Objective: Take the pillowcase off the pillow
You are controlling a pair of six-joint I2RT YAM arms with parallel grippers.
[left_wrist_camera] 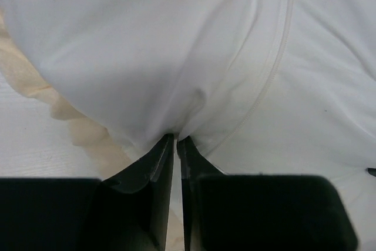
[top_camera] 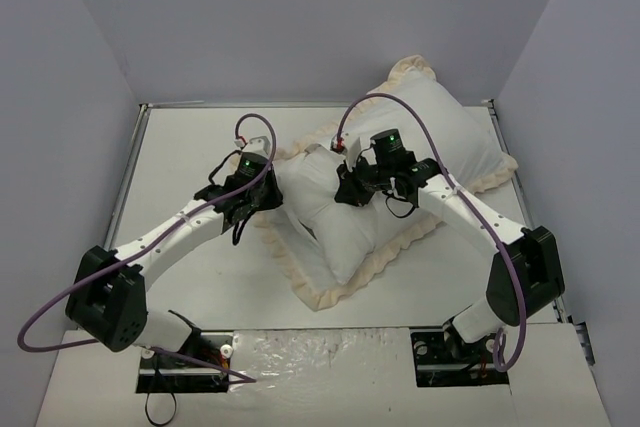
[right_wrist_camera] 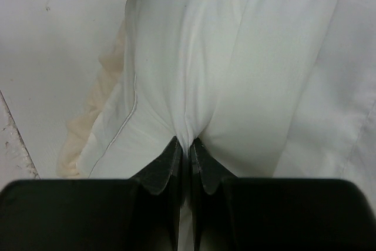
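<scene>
**Top external:** the pillowcase (top_camera: 350,237), white face up and frilled in cream, is laid slantwise on the table (top_camera: 190,147). The pillow is already partly out and is seen as a white bulge on top of the case.

**Left wrist:** the left gripper (left_wrist_camera: 175,138) is closed on a pinch of the bared pillow.

**Right wrist:** the right gripper (right_wrist_camera: 188,142) is clamped on a fold of the bared pillow.

The gripping step is in hand. Next, the cover must be drawn off while the filling is held back.
</scene>
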